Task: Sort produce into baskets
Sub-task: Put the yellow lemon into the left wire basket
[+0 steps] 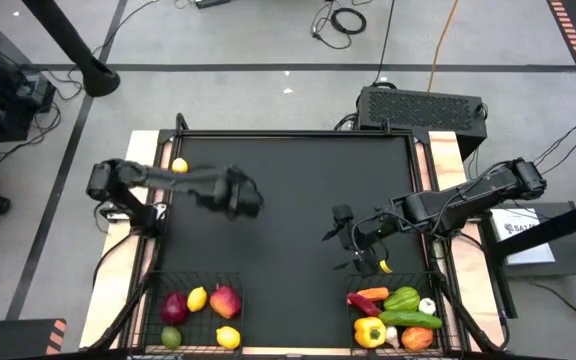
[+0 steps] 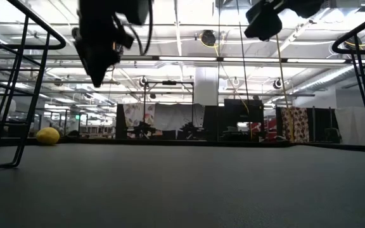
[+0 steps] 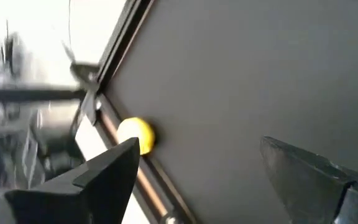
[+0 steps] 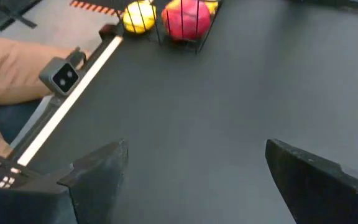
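Observation:
One yellow lemon [image 1: 179, 166] lies on the black mat at its far left edge; it also shows in the low view [image 2: 48, 134] and in the left wrist view [image 3: 135, 134]. My left gripper [image 1: 230, 198] hangs open and empty above the mat, to the right of the lemon [image 3: 197, 149]. My right gripper [image 1: 340, 228] is open and empty above the mat's right half [image 4: 194, 152]. The left basket [image 1: 158, 285] holds a purple onion, a red apple [image 1: 225, 300], two lemons and a lime. The right basket [image 1: 438, 290] holds peppers, a cucumber, a carrot, a chili and garlic.
Both baskets stand at the table's near edge. A black grilled box [image 1: 423, 105] stands beyond the far right corner. A small yellow thing [image 1: 384, 265] shows under the right arm, just beyond the right basket. A person's tan sleeve [image 4: 11, 68] shows beside the table's near edge.

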`<state>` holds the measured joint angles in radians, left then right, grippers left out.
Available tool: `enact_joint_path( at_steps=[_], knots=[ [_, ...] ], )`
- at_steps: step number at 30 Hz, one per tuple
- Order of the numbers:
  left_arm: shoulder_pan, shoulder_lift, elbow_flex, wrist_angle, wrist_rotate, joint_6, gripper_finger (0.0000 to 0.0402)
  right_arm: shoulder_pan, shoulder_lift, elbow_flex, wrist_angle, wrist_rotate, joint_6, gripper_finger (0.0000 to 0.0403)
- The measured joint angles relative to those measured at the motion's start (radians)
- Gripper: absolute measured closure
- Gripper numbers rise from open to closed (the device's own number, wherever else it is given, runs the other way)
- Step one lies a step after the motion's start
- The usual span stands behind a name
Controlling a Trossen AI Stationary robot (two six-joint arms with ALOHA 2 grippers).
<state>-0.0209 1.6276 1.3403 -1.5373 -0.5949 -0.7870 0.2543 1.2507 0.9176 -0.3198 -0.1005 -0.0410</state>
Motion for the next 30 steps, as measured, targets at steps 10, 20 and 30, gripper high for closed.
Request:
enact_joint_path(
  at_steps=[10, 20, 30],
  knots=[
    [0.435, 0.0, -0.052, -0.017, 0.086, 0.016, 0.0064, 0.0, 0.0, 0.0, -0.017, 0.0, 0.062, 0.0034],
    [0.606, 0.002, -0.243, 0.045, 0.098, 0.007, 0.0064, 0.001, 0.0, 0.0, -0.023, 0.0, 0.082, 0.0034],
    [0.61, 0.002, -0.442, 0.311, 0.093, -0.046, 0.0064, -0.001, 0.0, 0.0, -0.021, 0.0, 0.037, 0.0034]
  ],
)
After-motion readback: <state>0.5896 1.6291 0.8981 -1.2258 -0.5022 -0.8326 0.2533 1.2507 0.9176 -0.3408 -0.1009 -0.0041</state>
